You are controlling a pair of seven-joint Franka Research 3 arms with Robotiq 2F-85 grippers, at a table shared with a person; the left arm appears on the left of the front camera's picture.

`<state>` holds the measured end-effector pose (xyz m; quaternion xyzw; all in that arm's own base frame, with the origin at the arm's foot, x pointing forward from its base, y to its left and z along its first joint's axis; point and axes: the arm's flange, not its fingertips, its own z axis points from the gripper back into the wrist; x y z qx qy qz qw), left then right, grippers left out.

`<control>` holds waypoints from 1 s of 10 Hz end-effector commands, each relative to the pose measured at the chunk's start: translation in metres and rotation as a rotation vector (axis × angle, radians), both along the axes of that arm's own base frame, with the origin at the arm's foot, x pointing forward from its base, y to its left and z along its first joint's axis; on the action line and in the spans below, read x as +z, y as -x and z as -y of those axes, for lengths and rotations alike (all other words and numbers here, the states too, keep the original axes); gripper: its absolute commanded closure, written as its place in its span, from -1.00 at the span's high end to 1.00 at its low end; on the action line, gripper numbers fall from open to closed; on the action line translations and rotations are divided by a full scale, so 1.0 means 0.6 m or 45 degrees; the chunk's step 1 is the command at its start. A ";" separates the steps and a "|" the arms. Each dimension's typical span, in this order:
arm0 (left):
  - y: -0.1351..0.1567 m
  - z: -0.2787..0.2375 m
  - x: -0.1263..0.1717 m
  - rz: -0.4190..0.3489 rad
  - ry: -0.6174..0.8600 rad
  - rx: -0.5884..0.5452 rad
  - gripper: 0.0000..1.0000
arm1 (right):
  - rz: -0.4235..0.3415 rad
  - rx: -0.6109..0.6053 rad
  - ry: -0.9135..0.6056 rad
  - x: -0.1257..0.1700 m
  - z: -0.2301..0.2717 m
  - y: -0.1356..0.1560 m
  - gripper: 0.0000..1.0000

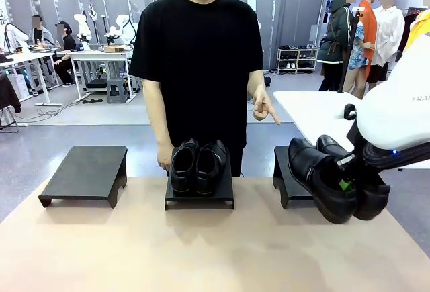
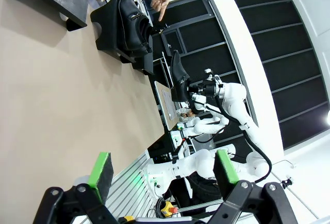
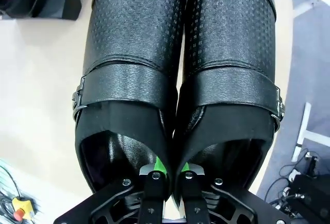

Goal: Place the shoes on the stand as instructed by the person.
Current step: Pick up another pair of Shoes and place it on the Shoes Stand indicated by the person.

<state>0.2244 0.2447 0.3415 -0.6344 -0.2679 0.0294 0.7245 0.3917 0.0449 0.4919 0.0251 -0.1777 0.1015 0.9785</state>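
My right gripper [image 1: 346, 184] is shut on a pair of glossy black buckle-strap shoes [image 1: 321, 174], held tilted with toes up just in front of the right-hand black stand [image 1: 281, 171]. In the right wrist view its fingers [image 3: 154, 178] pinch the two inner walls of the shoes [image 3: 129, 80] together. A second pair of black shoes [image 1: 198, 164] sits on the middle stand [image 1: 199, 200]. The person's hand [image 1: 264, 109] points down toward the right stand. My left gripper [image 2: 164, 170] hangs open above the table, holding nothing.
A bare black stand [image 1: 84, 171] sits at the far left of the tan table [image 1: 201, 252]. The person stands close behind the middle stand, with the other hand [image 1: 164, 160] at its far edge. A white table [image 1: 316, 111] lies behind on the right.
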 end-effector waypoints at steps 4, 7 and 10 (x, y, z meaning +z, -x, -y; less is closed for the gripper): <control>0.005 0.002 0.003 0.015 0.004 -0.009 1.00 | 0.119 -0.046 -0.020 0.063 0.017 -0.092 -1.00; 0.005 0.002 0.003 0.015 0.004 -0.009 1.00 | 0.080 -0.045 -0.042 0.081 0.021 -0.139 -1.00; 0.005 0.002 0.003 0.015 0.004 -0.009 1.00 | 0.037 -0.046 -0.074 0.088 0.027 -0.187 -1.00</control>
